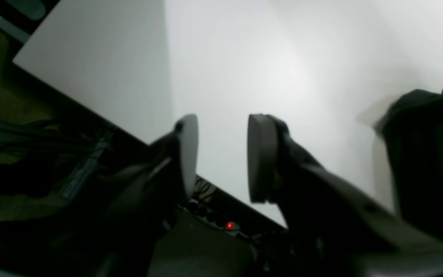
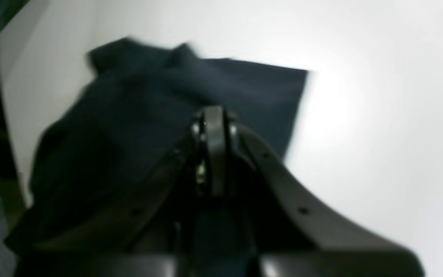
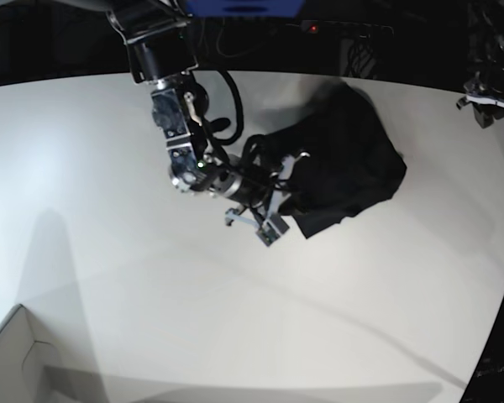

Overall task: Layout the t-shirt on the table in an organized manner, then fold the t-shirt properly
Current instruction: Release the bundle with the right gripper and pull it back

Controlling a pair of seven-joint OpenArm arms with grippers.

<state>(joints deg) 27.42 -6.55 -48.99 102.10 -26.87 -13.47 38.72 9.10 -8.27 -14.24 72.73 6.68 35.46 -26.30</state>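
Box corner: nearest thing in the base view, white, well apart from the cloth.
Desk: wide, white, bare around the shirt.
Right claw: clenched, its 2 jaws pressed together; the wrist view suggests a fold of fabric pinched, but blur leaves that uncertain.
T-shirt: 1 black crumpled heap toward the far right of the desk, not yet laid out.
Left claw: released, holding nothing, jaws apart above the desk edge, shirt beside it.
Risk: pulling by 1 pinched layer could drag or twist the heap instead of spreading it.
Writing: none readable.
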